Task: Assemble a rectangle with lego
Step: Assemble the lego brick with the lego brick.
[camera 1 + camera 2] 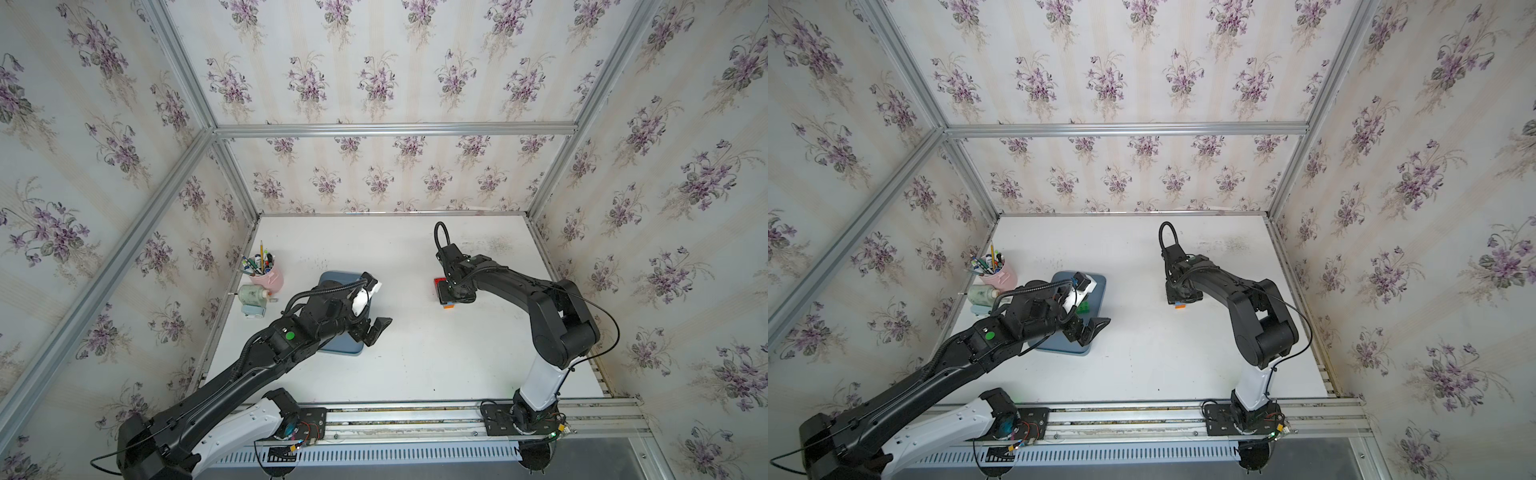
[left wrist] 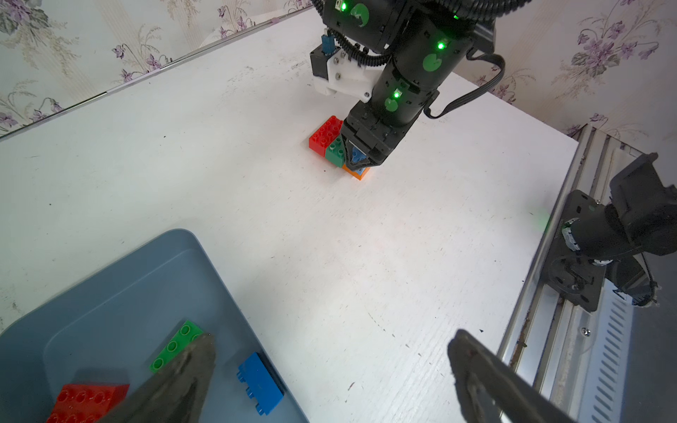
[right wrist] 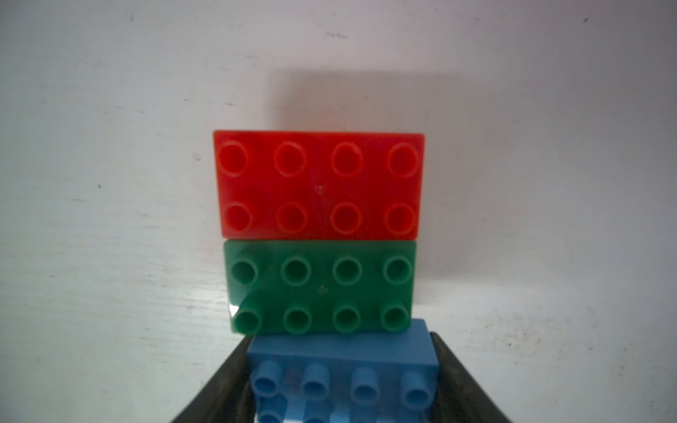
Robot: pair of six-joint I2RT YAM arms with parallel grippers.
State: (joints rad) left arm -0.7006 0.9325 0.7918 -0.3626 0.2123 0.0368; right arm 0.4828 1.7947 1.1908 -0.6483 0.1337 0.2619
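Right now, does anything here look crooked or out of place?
Yes. The blue brick held in the right gripper looks shifted sideways beside the green brick, sticking out past one end, while the red brick lines up with it.

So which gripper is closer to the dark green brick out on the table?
Right. The right gripper holds a blue brick just beside the dark green brick. The left gripper hangs open at the edge of the tray, well away.

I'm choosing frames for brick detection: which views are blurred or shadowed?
Right wrist view: the blue brick in the right gripper is out of focus, and the red brick throws a soft shadow on the table. Left wrist view: the left gripper fingers are blurred up close. Both top views: sharp, evenly lit.
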